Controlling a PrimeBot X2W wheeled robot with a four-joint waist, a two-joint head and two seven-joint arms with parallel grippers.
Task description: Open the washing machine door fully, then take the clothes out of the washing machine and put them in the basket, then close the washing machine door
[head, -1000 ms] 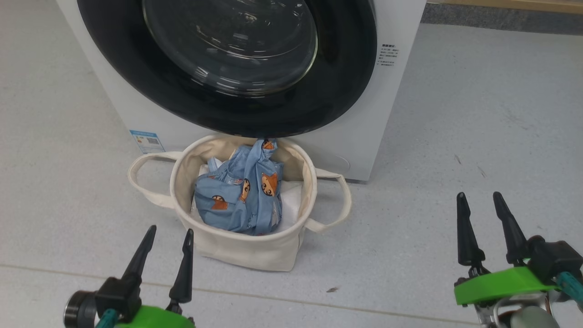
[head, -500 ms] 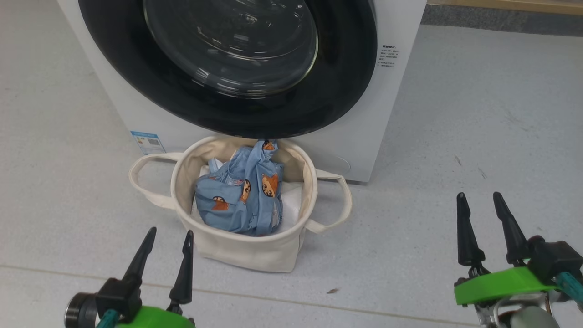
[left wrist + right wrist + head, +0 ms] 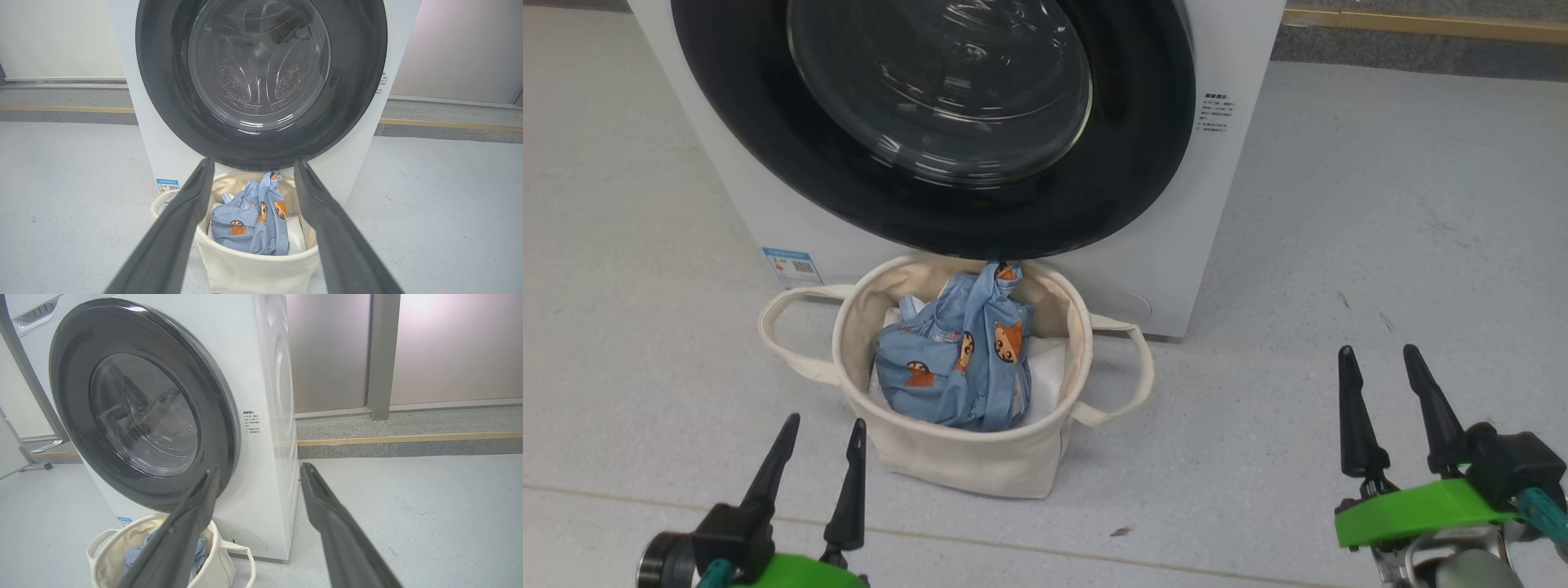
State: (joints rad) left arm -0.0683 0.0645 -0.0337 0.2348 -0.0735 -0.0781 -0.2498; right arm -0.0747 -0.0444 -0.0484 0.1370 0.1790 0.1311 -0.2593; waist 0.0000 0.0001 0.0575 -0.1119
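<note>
While left gripper (image 3: 825, 420) and right gripper (image 3: 1377, 349) gape empty, blue animal-print clothes (image 3: 947, 367) fill the cream canvas basket (image 3: 964, 469) at the black-rimmed door (image 3: 768, 147)'s six o'clock.

Blue fox-print clothes (image 3: 956, 363), cream basket (image 3: 980, 461)

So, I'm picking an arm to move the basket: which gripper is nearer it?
Left. The left gripper is just in front of the basket, toward its left side; the right gripper is far off to its right.
</note>
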